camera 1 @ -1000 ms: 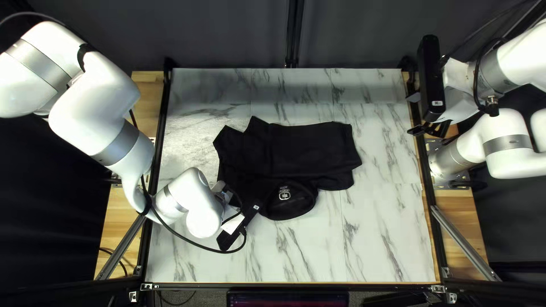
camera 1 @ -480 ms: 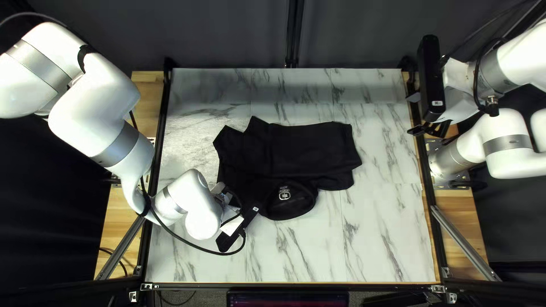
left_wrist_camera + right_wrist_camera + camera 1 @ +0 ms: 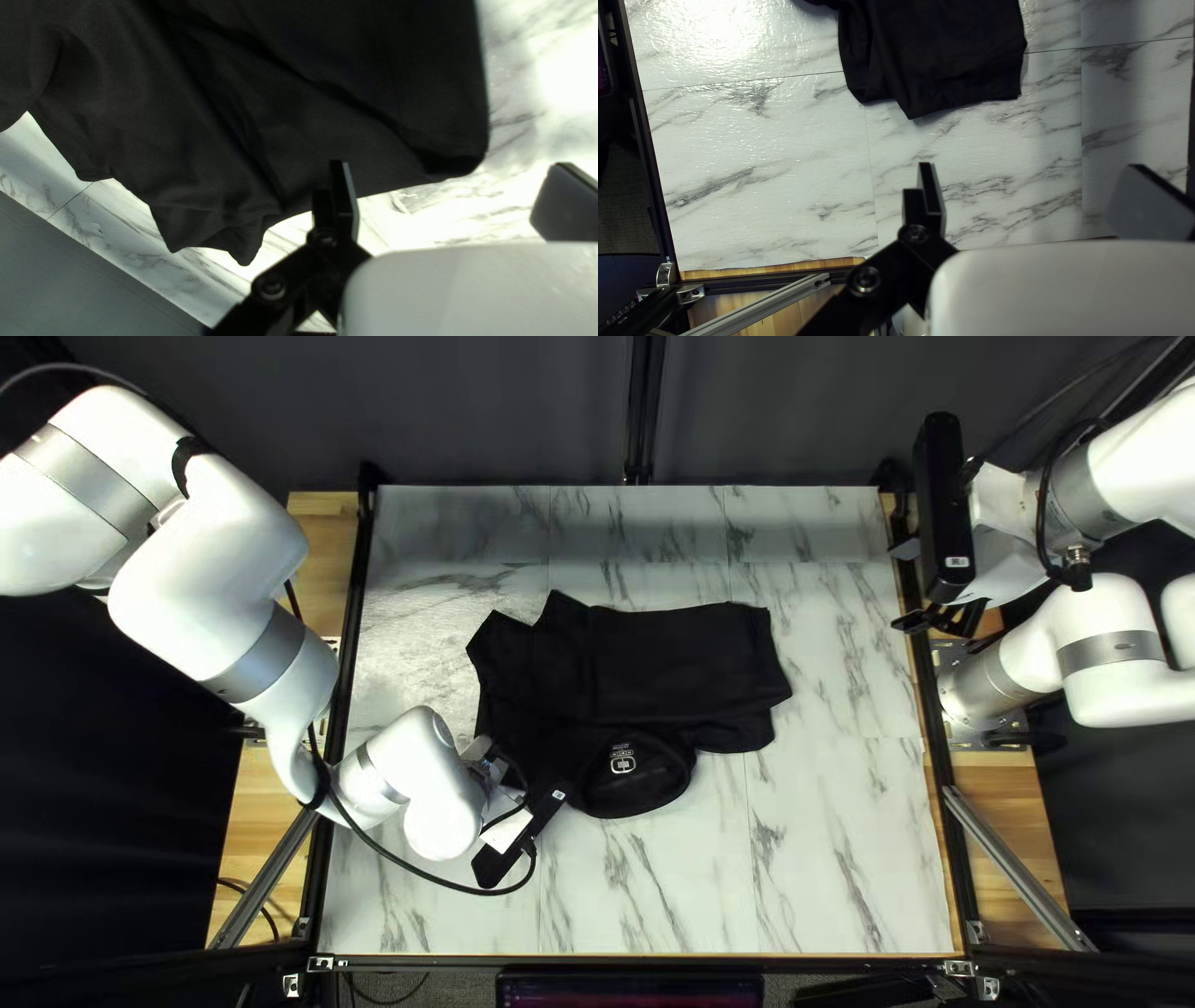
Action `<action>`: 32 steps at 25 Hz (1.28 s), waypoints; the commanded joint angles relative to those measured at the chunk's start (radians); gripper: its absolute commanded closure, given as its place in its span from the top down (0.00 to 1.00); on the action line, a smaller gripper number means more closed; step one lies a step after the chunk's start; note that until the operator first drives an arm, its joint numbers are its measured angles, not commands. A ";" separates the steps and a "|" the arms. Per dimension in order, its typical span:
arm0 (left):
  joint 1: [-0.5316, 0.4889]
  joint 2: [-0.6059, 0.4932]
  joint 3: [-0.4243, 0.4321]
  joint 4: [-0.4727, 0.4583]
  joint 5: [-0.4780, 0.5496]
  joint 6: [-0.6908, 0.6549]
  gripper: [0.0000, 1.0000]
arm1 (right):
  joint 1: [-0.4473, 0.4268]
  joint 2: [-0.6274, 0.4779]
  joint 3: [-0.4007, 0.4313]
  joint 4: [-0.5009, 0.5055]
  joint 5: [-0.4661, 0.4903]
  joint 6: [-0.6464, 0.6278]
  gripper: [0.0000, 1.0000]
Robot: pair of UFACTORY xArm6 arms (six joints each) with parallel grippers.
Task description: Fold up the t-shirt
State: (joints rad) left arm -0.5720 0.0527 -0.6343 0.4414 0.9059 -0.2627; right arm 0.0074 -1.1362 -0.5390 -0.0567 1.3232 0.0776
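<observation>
Black looped cable [image 3: 417, 871]: slack beside the white left arm [image 3: 442, 815]; possible drag across the fabric during a low sweep inward.
White marble-patterned worktop [image 3: 847, 884]: smooth by the look of it; risk of the whole bundle skating instead of folding, from a one-sided pull on low friction.
Round black neckline [image 3: 635, 809]: gaping toward the near edge, pale print [image 3: 623, 763] showing inside; likely to bunch or twist if caught by a single layer.
Left claw [image 3: 450, 165]: black, two-fingered, open, nothing gripped; one finger over the border of the cloth in the wrist view, contact impossible to tell. Main risk: an empty close, or only the top layer pinched, from a shallow approach or too little cloth between the fingers. Opposite risk: cloth shoved into creases, from coming in too low.
Black cloth T-shirt [image 3: 672, 666]: across the middle of the worktop, partly folded by its outline, layers uneven and edges staggered; crooked final fold likely without squaring first.
Right claw [image 3: 1031, 166]: black, two-fingered, open and empty, well apart from the T-shirt, out by the right edge; no hold on the opposite side, so drift or rotation likely during a left-only pull.
</observation>
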 commanded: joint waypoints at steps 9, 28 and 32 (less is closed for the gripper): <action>0.029 0.008 0.018 0.022 -0.042 0.006 1.00 | 0.000 0.000 0.000 0.000 0.000 0.000 1.00; 0.006 0.003 -0.020 -0.012 0.006 0.037 0.00 | 0.000 0.000 0.000 0.000 0.000 0.000 1.00; 0.020 0.006 -0.013 -0.023 -0.014 0.050 1.00 | 0.000 0.000 0.000 0.000 0.000 0.000 1.00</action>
State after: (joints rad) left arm -0.5629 0.0579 -0.6518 0.4275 0.9037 -0.2232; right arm 0.0074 -1.1362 -0.5390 -0.0567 1.3232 0.0776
